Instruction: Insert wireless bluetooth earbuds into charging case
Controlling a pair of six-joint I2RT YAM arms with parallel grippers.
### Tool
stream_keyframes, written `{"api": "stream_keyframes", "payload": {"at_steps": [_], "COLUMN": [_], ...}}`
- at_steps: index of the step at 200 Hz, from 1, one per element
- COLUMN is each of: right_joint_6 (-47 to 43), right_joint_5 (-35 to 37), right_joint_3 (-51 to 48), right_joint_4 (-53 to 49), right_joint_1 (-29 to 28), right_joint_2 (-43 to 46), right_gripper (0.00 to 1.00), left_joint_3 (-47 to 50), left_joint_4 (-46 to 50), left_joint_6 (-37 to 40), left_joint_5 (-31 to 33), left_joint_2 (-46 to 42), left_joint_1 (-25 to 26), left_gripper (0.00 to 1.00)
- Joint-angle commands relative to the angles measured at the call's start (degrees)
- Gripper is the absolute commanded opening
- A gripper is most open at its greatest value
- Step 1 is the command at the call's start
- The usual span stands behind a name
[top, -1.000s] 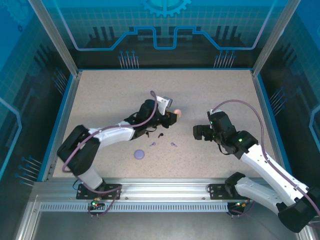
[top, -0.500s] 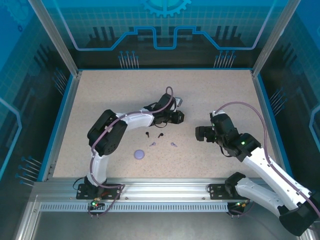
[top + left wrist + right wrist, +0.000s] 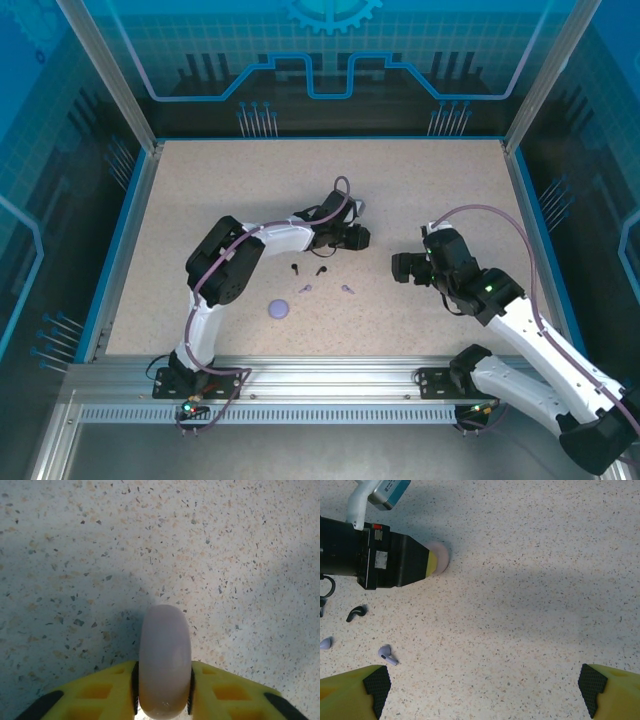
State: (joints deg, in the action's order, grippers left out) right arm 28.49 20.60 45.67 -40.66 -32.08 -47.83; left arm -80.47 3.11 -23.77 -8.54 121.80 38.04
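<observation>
Around the middle of the tabletop (image 3: 200,200), the left pincer (image 3: 164,674) is pinching a pale pink case (image 3: 165,645) between its yellow fingers (image 3: 100,695). The round disc is standing on edge, its rim touching the speckled surface, and the fingers are sitting close against both of its flat faces. The right pincer (image 3: 485,680) is hanging near it, toward the right edge, with its jaws spread wide and gripping nothing. The earbuds are lying loose. A black earbud (image 3: 296,268) and a second black earbud (image 3: 322,269) are resting just on the near side of the left pincer. A lavender earbud (image 3: 305,289) and a second lavender earbud (image 3: 346,290) are sitting a little closer to the near edge. A lavender case (image 3: 279,309) is lying flat to their left, nearer that edge again.
</observation>
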Motion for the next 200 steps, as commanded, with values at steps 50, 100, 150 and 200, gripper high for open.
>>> {"api": "stream_keyframes", "payload": {"at_steps": [50,100,150,200], "right_joint_6": [-0.1,-2.5,-10.4,-28.8], "right_joint_5": [-0.8,-4.1,-10.9,-18.4], "right_joint_3": [1.1,3.2,8.7,19.5], "right_joint_4": [-0.8,-0.6,-0.5,-2.4], "right_joint_1": [0.6,0.6,0.5,0.3], "right_joint_2": [-2.0,-5.5,-13.9,-28.6], "right_gripper": [1.0,1.0,1.0,1.0], "left_joint_3": [0.4,6.5,19.9,33.8], "left_joint_4": [4.1,2.4,-1.2,-2.5], "left_joint_6": [4.1,6.0,6.5,3.8], "left_joint_5": [5.6,8.5,11.9,12.8], "left_joint_2": [-4.4,-15.1,-33.6,-53.8], "left_joint_1": [0.3,-0.1,-3.4,-9.9], "left_gripper": [0.49,0.57,0.62,0.69]}}
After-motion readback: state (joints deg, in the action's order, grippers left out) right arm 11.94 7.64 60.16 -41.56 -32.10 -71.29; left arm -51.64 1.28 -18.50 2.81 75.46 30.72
